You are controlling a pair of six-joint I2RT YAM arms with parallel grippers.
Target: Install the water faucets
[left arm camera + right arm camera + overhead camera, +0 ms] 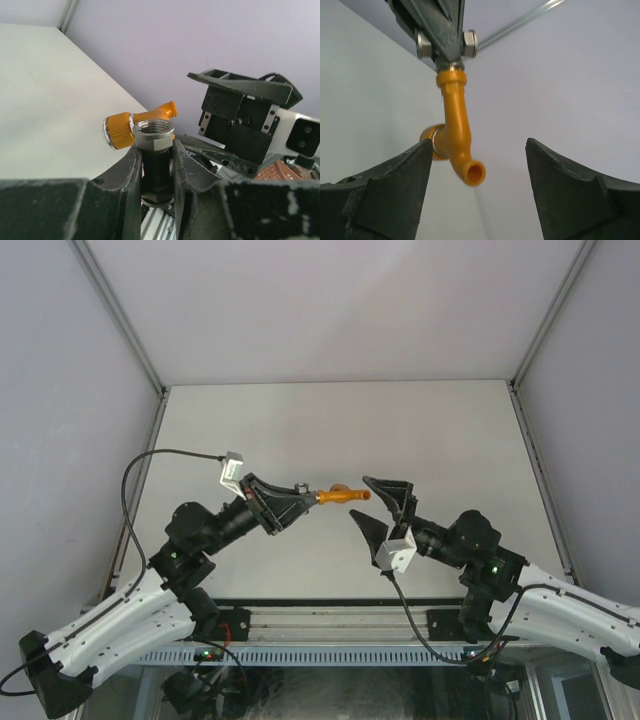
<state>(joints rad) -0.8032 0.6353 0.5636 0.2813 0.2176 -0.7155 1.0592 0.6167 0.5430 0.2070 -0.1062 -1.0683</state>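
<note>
The water faucets hang in mid-air over the table as one piece: an orange tap [343, 496] with an angled spout, joined to a grey metal threaded fitting [154, 134]. My left gripper [300, 495] is shut on the grey fitting, and the orange tap [120, 131] sticks out beyond its fingertips toward the right arm. My right gripper [360, 498] stands open just past the spout, one finger on each side of it and touching nothing. In the right wrist view the orange tap [455, 125] points its spout mouth at the camera, between the right gripper [478, 142] fingers.
The white table [300, 430] is walled in by grey panels and metal frame posts at the left, back and right. The aluminium rail [330, 625] carrying both arm bases runs along the near edge.
</note>
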